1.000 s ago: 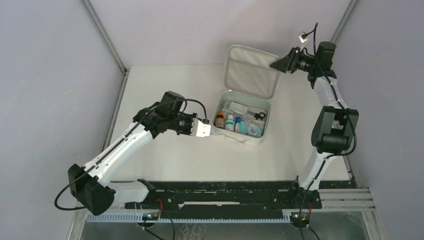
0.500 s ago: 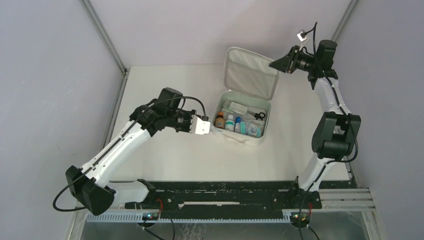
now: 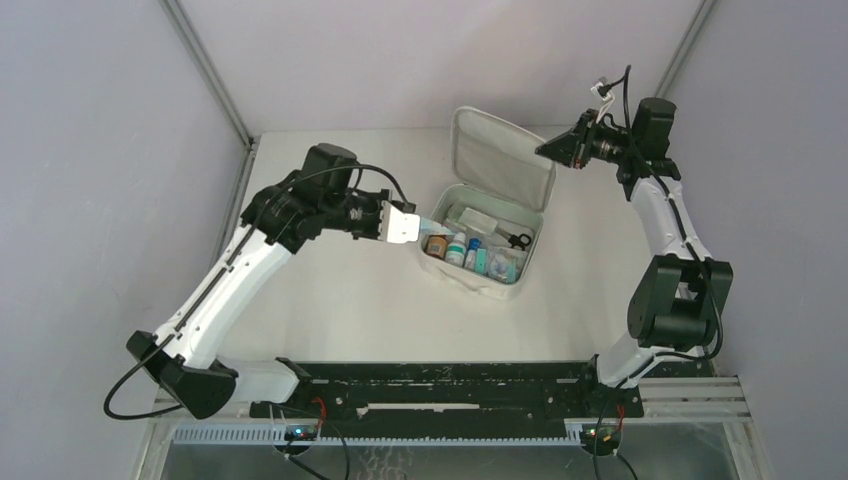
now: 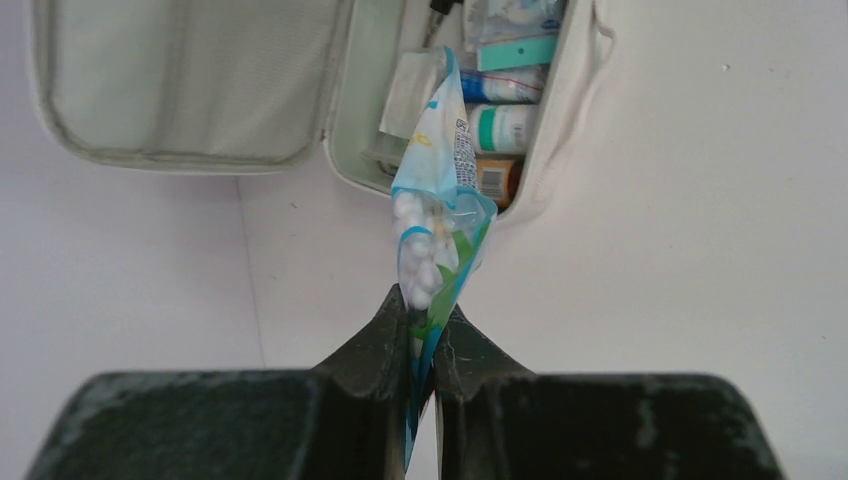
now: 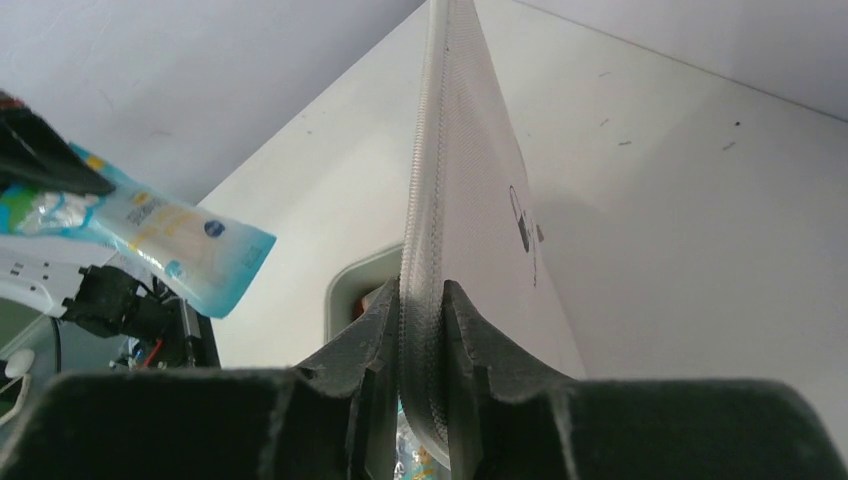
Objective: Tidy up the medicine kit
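White tabletop between grey walls carries the white soft zip-cased medicine kit, open at centre. The left gripper pinches a blue-and-clear plastic pouch at the kit's left rim; its wrist view shows small white pieces inside. The right gripper clamps the upright lid by its zip edge; the dark pill logo shows only there.

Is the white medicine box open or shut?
Open. The medicine kit's lid stands up, pinched by the right gripper, and bottles show inside.
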Robot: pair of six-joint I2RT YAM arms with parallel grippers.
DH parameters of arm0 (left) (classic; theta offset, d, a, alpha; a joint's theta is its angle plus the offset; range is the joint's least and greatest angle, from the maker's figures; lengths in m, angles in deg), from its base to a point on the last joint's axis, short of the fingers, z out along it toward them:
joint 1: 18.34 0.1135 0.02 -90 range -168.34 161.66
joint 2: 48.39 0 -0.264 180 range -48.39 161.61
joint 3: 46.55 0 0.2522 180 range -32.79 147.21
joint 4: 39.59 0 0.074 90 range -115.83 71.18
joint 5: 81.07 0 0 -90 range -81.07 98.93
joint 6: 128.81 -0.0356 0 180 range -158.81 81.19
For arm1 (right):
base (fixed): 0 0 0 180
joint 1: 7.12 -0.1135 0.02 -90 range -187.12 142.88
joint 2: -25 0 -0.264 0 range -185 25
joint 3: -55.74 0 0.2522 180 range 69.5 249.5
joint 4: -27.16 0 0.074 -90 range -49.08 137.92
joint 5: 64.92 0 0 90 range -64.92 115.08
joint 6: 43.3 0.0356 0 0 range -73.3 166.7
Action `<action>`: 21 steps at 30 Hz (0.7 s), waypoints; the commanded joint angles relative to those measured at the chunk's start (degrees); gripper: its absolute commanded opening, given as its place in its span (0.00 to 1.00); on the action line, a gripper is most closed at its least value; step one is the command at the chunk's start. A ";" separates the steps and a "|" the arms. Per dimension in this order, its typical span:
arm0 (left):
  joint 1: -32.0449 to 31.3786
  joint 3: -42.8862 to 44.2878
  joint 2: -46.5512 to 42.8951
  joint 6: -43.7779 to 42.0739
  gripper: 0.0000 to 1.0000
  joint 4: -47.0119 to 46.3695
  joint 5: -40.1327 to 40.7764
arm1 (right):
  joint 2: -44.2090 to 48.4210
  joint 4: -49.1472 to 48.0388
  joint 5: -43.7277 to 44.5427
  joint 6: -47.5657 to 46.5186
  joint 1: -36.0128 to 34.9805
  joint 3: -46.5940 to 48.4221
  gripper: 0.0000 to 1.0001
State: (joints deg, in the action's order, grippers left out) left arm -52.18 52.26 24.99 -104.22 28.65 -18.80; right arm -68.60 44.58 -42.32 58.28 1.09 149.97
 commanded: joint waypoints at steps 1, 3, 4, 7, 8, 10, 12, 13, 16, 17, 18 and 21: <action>-0.56 9.02 2.40 1.24 0.07 1.83 -1.68 | 5.08 6.12 -4.66 -6.89 -1.16 -0.89 0.04; -1.02 12.47 3.98 1.11 0.05 2.52 -1.10 | 6.26 8.88 -5.45 -9.41 -1.23 -1.37 0.03; -1.15 14.08 4.85 0.97 0.05 2.67 -0.65 | 6.88 9.86 -5.74 -10.33 -1.26 -1.63 0.02; -2.01 19.32 7.70 1.00 0.03 2.99 0.24 | 8.47 12.69 -6.53 -12.83 -1.67 -2.42 0.01; -2.44 20.94 8.78 1.06 0.02 3.07 0.47 | 8.82 13.74 -6.71 -13.74 -1.78 -2.53 0.01; -3.26 24.62 11.02 1.07 0.02 3.09 1.33 | 9.34 15.96 -7.18 -15.06 -1.97 -2.59 0.00; -4.09 28.37 13.44 1.19 0.01 3.06 1.95 | 9.83 17.97 -7.31 -16.66 -2.20 -2.60 0.00; -4.58 30.26 14.70 1.24 0.01 2.99 2.41 | 10.04 19.02 -7.16 -17.66 -2.36 -2.58 0.00; -5.94 34.95 18.84 0.72 0.01 2.84 4.07 | 10.66 21.06 -6.55 -19.65 -2.65 -2.79 0.00; -6.32 36.37 19.88 0.26 0.01 2.84 4.65 | 10.86 21.12 -6.47 -19.66 -2.66 -2.89 0.00; -6.68 37.55 20.93 0.02 0.01 2.74 5.07 | 11.01 21.11 -6.31 -19.50 -2.65 -3.02 0.00; -7.46 40.25 23.72 -0.24 0.01 2.11 6.51 | 11.45 21.11 -5.30 -19.33 -2.82 -3.29 0.00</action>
State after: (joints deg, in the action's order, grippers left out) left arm -58.57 86.91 46.24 -103.93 32.04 -14.93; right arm -60.10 63.27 -46.47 39.76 -1.01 146.89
